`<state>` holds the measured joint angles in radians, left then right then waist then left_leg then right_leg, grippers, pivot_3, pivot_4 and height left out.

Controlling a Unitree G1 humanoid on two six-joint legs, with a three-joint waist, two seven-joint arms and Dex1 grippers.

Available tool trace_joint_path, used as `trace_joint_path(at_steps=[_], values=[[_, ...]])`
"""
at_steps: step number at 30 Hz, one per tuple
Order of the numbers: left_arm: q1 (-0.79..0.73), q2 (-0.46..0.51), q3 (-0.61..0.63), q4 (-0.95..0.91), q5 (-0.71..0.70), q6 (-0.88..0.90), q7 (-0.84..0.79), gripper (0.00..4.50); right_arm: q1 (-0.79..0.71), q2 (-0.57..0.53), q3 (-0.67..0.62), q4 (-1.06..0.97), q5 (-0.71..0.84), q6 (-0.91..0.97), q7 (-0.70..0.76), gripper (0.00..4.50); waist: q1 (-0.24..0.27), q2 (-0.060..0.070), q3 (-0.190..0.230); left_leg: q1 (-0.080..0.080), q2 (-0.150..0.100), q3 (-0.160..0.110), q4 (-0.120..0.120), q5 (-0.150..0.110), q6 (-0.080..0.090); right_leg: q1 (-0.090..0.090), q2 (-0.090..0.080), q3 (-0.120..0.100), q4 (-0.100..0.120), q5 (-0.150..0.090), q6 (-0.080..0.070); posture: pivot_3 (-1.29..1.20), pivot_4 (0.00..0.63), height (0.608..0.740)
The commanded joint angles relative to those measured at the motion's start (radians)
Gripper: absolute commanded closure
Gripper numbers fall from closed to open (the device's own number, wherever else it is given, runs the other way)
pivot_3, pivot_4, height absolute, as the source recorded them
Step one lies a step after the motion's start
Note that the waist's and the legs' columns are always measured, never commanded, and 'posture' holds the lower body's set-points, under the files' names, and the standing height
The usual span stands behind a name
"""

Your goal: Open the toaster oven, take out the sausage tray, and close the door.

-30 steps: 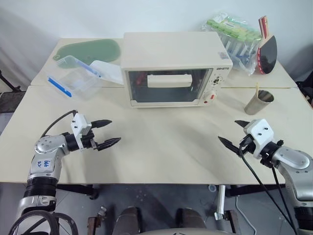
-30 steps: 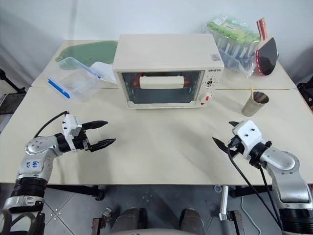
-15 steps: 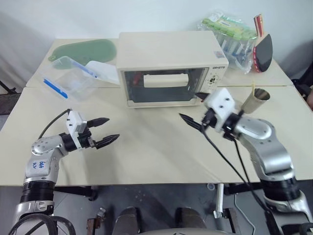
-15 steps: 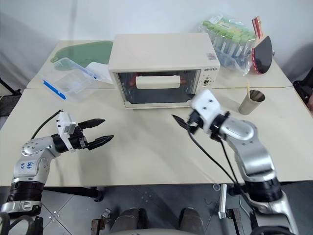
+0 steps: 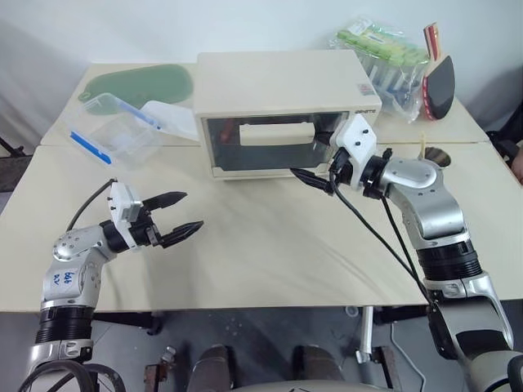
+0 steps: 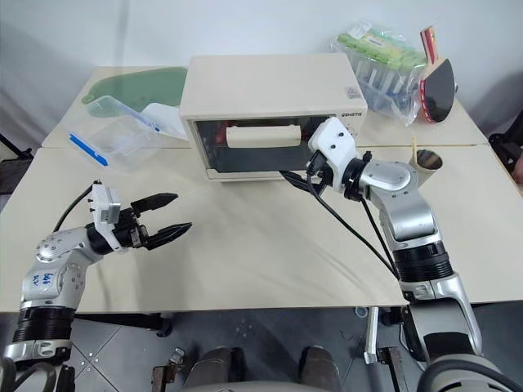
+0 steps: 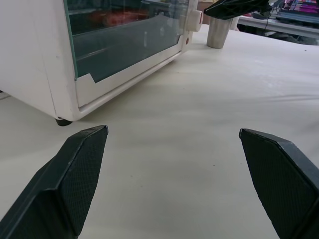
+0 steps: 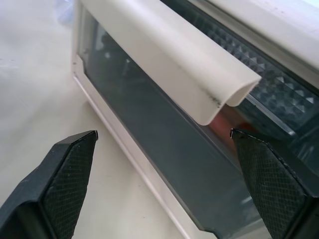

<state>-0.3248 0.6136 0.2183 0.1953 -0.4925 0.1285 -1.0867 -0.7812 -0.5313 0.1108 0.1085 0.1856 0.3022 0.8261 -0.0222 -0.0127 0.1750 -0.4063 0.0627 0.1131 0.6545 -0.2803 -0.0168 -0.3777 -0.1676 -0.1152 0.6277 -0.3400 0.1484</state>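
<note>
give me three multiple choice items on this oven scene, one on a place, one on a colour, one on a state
1. Where is the right claw?
A. by the metal cup
B. close in front of the door, near the right end of its handle
C. over the clear plastic box

2. What colour is the trim on the clear plastic box?
A. blue
B. red
C. yellow

3. What state is the door of the toaster oven in?
A. swung fully down
B. taken off
C. shut

Answers:
1. B: both head views put the right claw just before the glass, and the right wrist view looks straight at the handle from close by.
2. A: a blue strip runs along the box's edge.
3. C: the glass panel stands upright and flush with the oven's front, its handle ungrasped, both claws open.
</note>
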Motion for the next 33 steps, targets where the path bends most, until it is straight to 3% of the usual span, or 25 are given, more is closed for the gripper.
trace_joint_path(at_steps=[1,19,23,27,33], values=[[0.010,0.002,0.025,-0.041,-0.028,0.001,-0.001,0.00,-0.035,-0.007,-0.038,-0.045,0.047,-0.018,0.050,0.04,-0.005,0.000,0.000,0.000,0.000,0.000,0.000,0.000,0.000,0.000,0.000,0.000,0.000,0.000,0.000,0.00,0.150,0.740],[-0.118,0.027,0.089,-0.008,-0.115,0.179,0.066,0.00,0.017,-0.056,0.005,-0.182,0.085,0.040,0.229,0.04,-0.010,0.000,0.000,0.000,0.001,0.002,-0.003,0.000,0.000,-0.003,0.000,0.000,0.000,0.000,0.000,0.00,0.150,0.740],[-0.167,0.076,0.107,0.029,-0.162,0.243,-0.006,0.86,0.049,-0.052,0.009,-0.200,0.071,0.040,0.218,0.00,-0.008,-0.001,0.001,0.000,0.001,0.003,-0.003,0.000,-0.001,-0.003,0.000,0.000,0.000,0.000,0.000,0.00,0.150,0.740],[-0.219,0.095,0.112,0.079,-0.174,0.262,-0.051,2.09,0.061,-0.052,0.013,-0.208,0.066,0.039,0.215,0.00,-0.008,-0.001,0.001,0.001,0.001,0.004,-0.003,0.000,-0.001,-0.003,0.000,0.000,0.000,0.000,0.000,0.00,0.150,0.740],[-0.439,0.123,0.055,0.296,-0.123,0.263,-0.175,3.91,0.094,-0.045,0.018,-0.226,0.055,0.036,0.201,0.00,-0.006,-0.002,0.001,0.000,0.001,0.004,-0.002,0.000,-0.001,-0.004,0.000,0.000,0.000,0.000,0.000,0.00,0.150,0.740]])
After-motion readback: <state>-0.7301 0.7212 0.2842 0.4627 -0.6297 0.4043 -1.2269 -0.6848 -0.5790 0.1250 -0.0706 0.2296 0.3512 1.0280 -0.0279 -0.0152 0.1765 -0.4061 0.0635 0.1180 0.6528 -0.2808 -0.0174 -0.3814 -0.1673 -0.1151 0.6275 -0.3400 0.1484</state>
